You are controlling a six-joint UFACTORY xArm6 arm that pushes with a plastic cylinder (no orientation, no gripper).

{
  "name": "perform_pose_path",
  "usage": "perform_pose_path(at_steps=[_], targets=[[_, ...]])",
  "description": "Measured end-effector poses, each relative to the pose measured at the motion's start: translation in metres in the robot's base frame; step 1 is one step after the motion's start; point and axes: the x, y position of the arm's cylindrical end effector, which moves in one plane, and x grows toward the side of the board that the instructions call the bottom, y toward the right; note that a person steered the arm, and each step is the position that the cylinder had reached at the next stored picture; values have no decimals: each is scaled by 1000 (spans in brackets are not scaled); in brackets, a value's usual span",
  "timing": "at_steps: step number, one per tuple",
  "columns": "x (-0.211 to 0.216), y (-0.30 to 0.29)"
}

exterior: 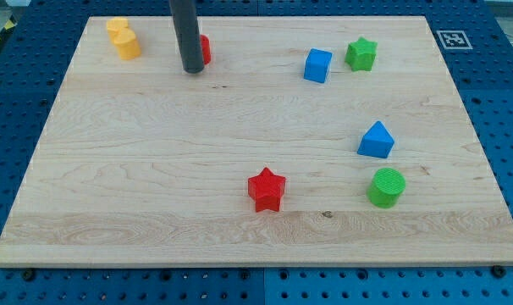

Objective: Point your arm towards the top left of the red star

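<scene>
From the view's left: the yellow block sits at eleven o'clock on the wooden board. My tip rests near it, touching a half-hidden red block; a bare rod, no pincer to report. The red star lies at six o'clock. I judge a steady slide toward five o'clock best, stopping near its upper-left point. Blue cube, green star, blue prism and green cylinder stay rightward, clear.

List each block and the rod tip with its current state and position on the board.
My tip: top left, touching a partly hidden red block.
Red star: bottom centre, alone, far from tip.
Yellow block: top-left corner.
Blue cube: beside green star.
Blue triangular block: right.
Green cylinder: upright, below it.
</scene>
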Motion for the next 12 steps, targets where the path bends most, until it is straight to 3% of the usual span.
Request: perform_pose_path(at_steps=[1, 3, 5, 7, 9, 12], targets=[[0, 32], [-39, -20], [-67, 26], [-73, -42], [-82, -74], [-63, -56]])
